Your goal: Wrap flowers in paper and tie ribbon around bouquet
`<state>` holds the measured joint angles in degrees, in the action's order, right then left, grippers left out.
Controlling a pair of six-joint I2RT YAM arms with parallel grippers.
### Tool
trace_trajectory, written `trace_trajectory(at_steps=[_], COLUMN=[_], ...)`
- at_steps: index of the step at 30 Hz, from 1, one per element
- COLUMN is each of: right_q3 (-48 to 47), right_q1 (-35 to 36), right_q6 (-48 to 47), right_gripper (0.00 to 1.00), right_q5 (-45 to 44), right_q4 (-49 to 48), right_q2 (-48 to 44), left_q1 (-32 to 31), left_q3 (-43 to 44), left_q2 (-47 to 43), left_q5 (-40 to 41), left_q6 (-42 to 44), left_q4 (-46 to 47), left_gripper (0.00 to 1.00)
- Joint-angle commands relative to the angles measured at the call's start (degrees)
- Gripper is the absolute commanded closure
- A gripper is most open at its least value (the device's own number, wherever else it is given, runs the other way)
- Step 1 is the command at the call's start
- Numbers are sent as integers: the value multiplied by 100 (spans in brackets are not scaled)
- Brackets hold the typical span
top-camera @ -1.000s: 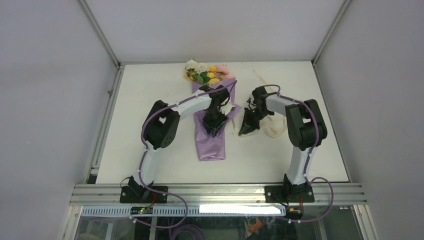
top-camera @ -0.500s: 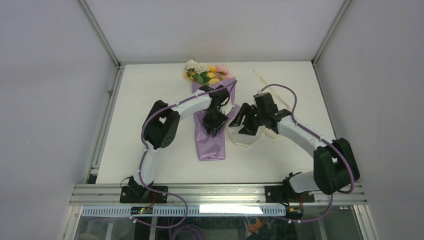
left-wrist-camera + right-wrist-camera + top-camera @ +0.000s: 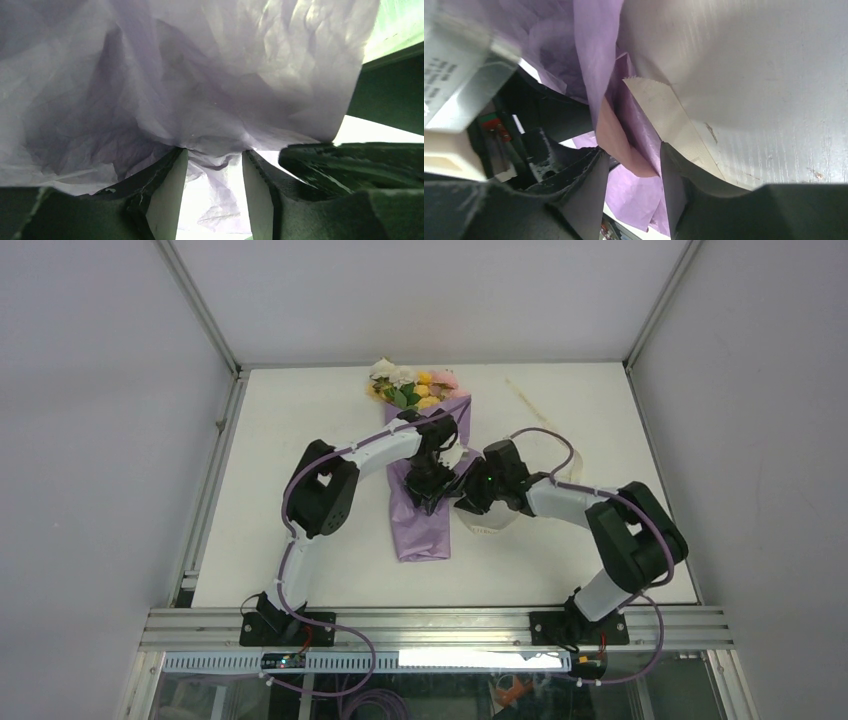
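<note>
Lilac paper (image 3: 596, 60) is lying between the fingers of the right claw (image 3: 462, 498), and that flap is what the coming move depends on. The bouquet (image 3: 420, 515) is resting on the white tabletop (image 3: 270, 450) with its long axis running from the flowers (image 3: 415, 385) at the far end to the narrow tail at the near end. The right claw is reaching in from the right, square to that axis. It is standing about half open around the loose edge, not yet clamped. The left claw (image 3: 212, 160) is bearing down on the cone's middle, also half apart, with crinkled paper puckering into its gap; whether it is gripping I cannot tell. The ribbon (image 3: 669, 120) is lying flat just beside the right claw, touching the paper's edge. Both claws are crowding each other at the cone, though bare tabletop is showing on either side.
</note>
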<state>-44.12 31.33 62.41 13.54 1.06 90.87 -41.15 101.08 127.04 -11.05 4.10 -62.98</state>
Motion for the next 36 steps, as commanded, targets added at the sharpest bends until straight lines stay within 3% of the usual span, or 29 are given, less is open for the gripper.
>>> trace_trajectory(at_steps=[1, 10, 15, 19, 21, 24, 27, 31, 36], right_q3=[137, -308, -545, -654, -708, -891, -1300, -2332, -2939], right_q1=[77, 138, 288, 295, 295, 295, 295, 275, 58], right_q6=[119, -82, -53, 285, 457, 483, 421, -90, -224], right_gripper=[55, 53, 59, 63, 72, 100, 100, 100, 100], right_q5=[-494, -159, -2, 461, 548, 547, 548, 816, 1238], right_q4=[-638, -924, -1038, -1692, -1965, -1971, -1625, -351, -165], right_q2=[120, 959, 1202, 1642, 1852, 1952, 1895, 1887, 2350], left_q1=[67, 72, 80, 101, 122, 174, 266, 475, 474], left_q3=[-79, -95, -84, -87, -103, -106, -26, 145, -314], left_q2=[-39, -21, 3, 31, 35, 11, -148, -863, -2226], left_q5=[2, 8, 36, 46, 48, 21, -35, -566, -2172], left_q6=[-23, -6, 3, 12, 13, 21, 103, 687, 2168], left_q4=[128, 124, 123, 124, 128, 124, 80, 38, 251], left_gripper=[52, 52, 52, 52, 52, 52, 52, 51, 47])
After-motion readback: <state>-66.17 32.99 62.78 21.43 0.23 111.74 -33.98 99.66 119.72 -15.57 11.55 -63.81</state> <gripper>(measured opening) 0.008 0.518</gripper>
